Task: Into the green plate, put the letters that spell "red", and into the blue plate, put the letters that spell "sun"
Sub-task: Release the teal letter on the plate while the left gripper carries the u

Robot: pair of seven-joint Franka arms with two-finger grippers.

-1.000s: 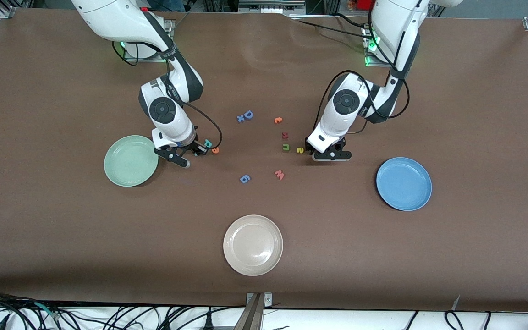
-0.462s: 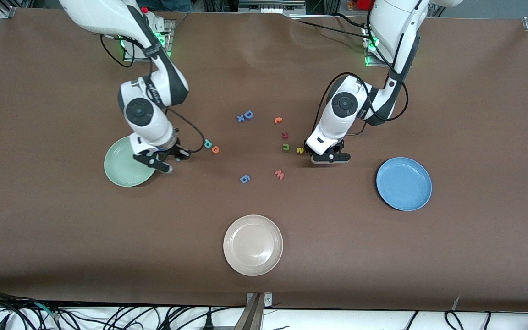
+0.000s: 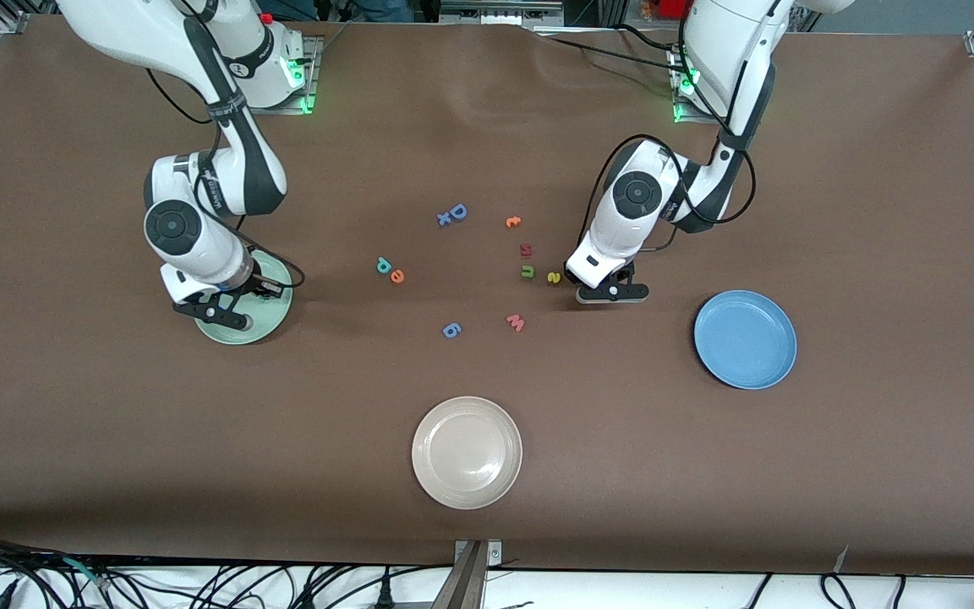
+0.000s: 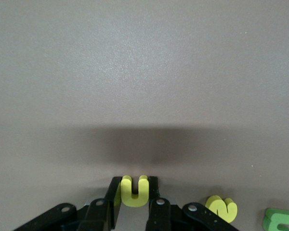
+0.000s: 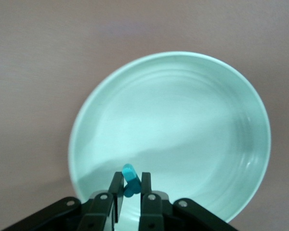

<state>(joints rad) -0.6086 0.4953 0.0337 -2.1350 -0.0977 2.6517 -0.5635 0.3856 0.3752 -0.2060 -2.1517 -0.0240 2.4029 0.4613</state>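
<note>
A brown tabletop (image 3: pixel 876 474) carries three plates and a scatter of small foam letters. The green plate (image 3: pixel 271 326) lies toward the right arm's end, the blue plate (image 3: pixel 745 339) toward the left arm's end, and a cream-white plate (image 3: pixel 467 452) sits nearest the front camera, between them. Around the middle lie a blue "D" (image 3: pixel 457 211) with a small blue piece (image 3: pixel 444 219) touching it, an orange letter (image 3: pixel 513 222), a dark red letter (image 3: pixel 526 249), an olive-green "u" (image 3: pixel 528 271), a yellow "m" (image 3: pixel 553 277), a teal "d" (image 3: pixel 383 265) beside an orange "e" (image 3: pixel 397 276), a blue figure (image 3: pixel 451 330) and a salmon "w" (image 3: pixel 515 322)
</note>
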